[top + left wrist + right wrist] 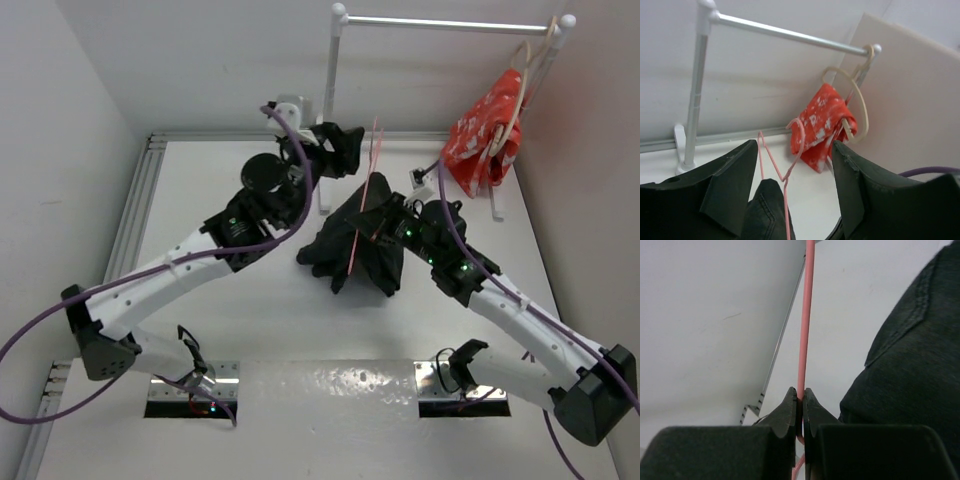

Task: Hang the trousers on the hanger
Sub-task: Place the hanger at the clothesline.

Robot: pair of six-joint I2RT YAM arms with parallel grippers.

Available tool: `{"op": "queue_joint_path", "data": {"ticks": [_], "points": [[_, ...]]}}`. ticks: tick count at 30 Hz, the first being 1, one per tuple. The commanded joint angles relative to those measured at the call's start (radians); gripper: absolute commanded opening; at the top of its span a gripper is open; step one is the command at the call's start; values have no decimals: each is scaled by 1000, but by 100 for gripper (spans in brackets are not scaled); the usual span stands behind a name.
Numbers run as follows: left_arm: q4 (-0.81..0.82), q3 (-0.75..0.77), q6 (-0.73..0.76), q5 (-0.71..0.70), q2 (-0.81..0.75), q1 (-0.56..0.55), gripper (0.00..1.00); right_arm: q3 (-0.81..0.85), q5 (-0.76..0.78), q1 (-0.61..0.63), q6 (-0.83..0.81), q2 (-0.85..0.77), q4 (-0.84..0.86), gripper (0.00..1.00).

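The black trousers hang in a bunch over the thin pink hanger, held a little above the table. My right gripper is shut on the hanger's wire; in the right wrist view the pads pinch the pink wire, with trouser fabric to the right. My left gripper is open and empty just left of the hanger's top. In the left wrist view the hanger's hook and neck and a fold of the trousers lie between its open fingers, touching neither.
A white clothes rail stands at the back, its post close to my left gripper. A red white-patterned cloth hangs on a pale beige hanger at the rail's right end. White walls close in on three sides.
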Motion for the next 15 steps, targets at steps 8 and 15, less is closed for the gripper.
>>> {"op": "queue_joint_path", "data": {"ticks": [8,15], "points": [[120,-314,-54,-85,-251,7,59,410,21,-143,-148,140,12,0],[141,-583,-189,-84,-360,7,58,616,-37,-288,-142,284,-58,0]]}}
